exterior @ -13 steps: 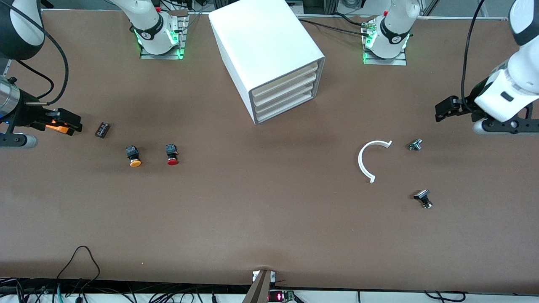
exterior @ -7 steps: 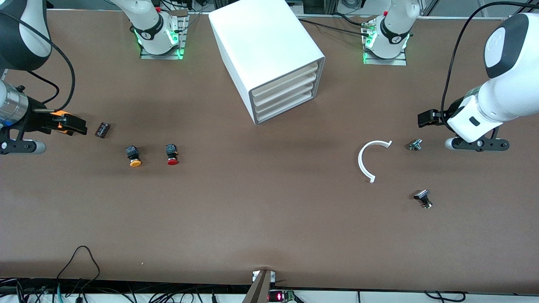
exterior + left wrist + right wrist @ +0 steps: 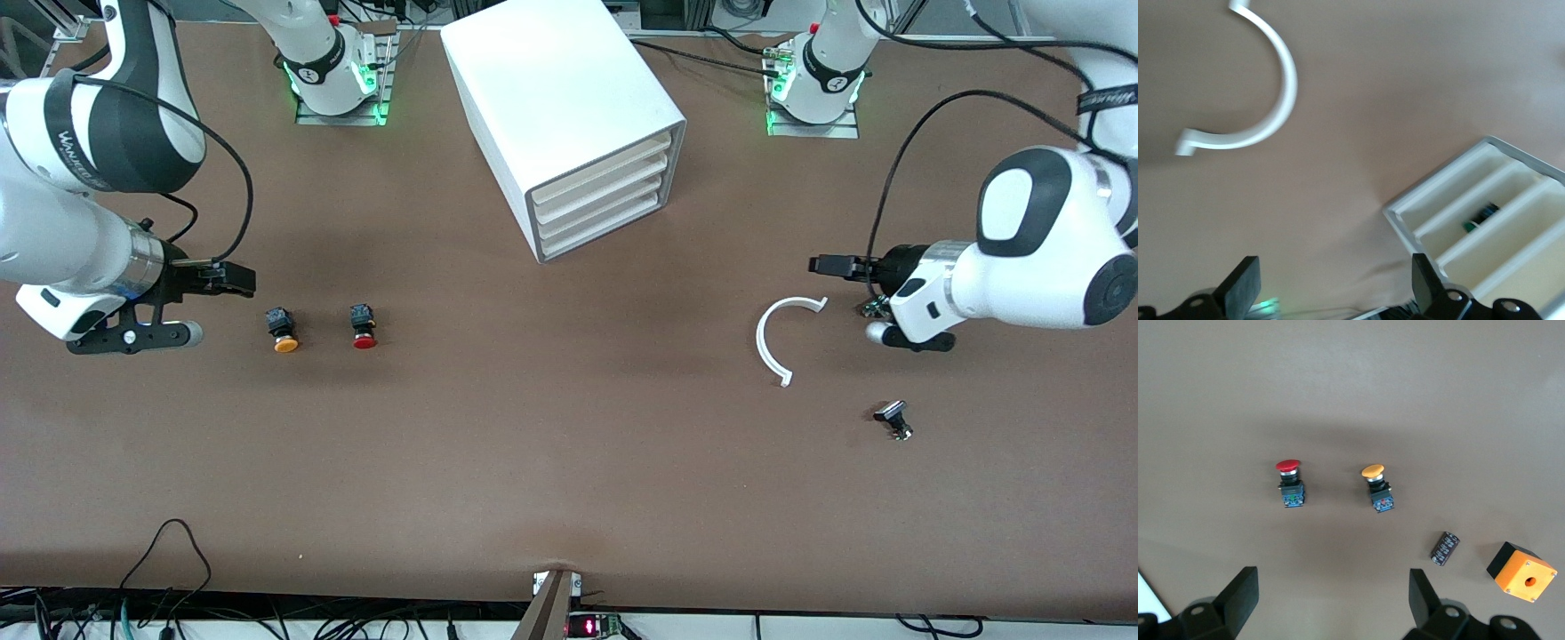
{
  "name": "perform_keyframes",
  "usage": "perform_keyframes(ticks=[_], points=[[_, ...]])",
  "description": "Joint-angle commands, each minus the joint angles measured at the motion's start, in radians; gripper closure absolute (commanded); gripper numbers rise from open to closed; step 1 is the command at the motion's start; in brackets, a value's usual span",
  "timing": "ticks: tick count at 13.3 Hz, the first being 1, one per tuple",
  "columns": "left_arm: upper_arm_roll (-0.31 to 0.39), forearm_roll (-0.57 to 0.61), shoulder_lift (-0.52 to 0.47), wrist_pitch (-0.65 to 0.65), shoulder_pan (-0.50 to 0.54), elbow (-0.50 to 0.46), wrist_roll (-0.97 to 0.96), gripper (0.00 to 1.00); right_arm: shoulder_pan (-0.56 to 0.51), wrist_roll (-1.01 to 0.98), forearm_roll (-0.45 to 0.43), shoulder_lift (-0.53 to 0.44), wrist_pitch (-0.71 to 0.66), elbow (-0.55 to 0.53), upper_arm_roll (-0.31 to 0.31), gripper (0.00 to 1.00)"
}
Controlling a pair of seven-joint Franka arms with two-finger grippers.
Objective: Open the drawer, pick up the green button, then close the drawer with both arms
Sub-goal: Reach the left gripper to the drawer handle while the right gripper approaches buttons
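Observation:
The white cabinet [image 3: 569, 116] stands mid-table toward the bases, all four drawers pushed in. The lower drawer [image 3: 597, 213] is one of them. In the left wrist view a green-capped button [image 3: 1479, 218] shows over the low front of a lower drawer [image 3: 1451, 220]. My left gripper [image 3: 822, 265] [image 3: 1335, 277] hangs open and empty over the table beside a white arc, pointing toward the cabinet. My right gripper [image 3: 236, 280] [image 3: 1331, 587] is open and empty too, high over the table next to the orange-capped button [image 3: 284, 331] [image 3: 1377, 487].
A red-capped button [image 3: 364, 326] [image 3: 1290, 483] lies beside the orange one. A black cylinder [image 3: 1444, 548] and an orange box [image 3: 1521, 571] lie under the right hand. The white arc [image 3: 775, 338] [image 3: 1265, 87] and small metal parts [image 3: 893, 420] lie toward the left arm's end.
Both arms swung in from the table ends. The left gripper came over the arc's end; the right gripper moved toward the buttons, now covering the black cylinder. Both stayed open.

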Motion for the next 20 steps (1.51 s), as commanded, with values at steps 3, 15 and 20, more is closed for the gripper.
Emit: perform_keyframes(ticks=[3, 15, 20], points=[[-0.029, -0.245, 0.083, -0.006, 0.013, -0.118, 0.223, 0.00, 0.027, -0.082, 0.012, -0.007, 0.005, 0.004, -0.006, 0.00], [-0.169, -0.580, 0.217, 0.279, -0.126, -0.365, 0.588, 0.00, 0.042, -0.338, 0.212, 0.007, 0.034, 0.006, -0.001, 0.00], [-0.221, -0.655, 0.228, 0.368, -0.150, -0.430, 0.627, 0.06, 0.138, -0.445, 0.196, 0.010, 0.109, 0.006, -0.003, 0.00]])
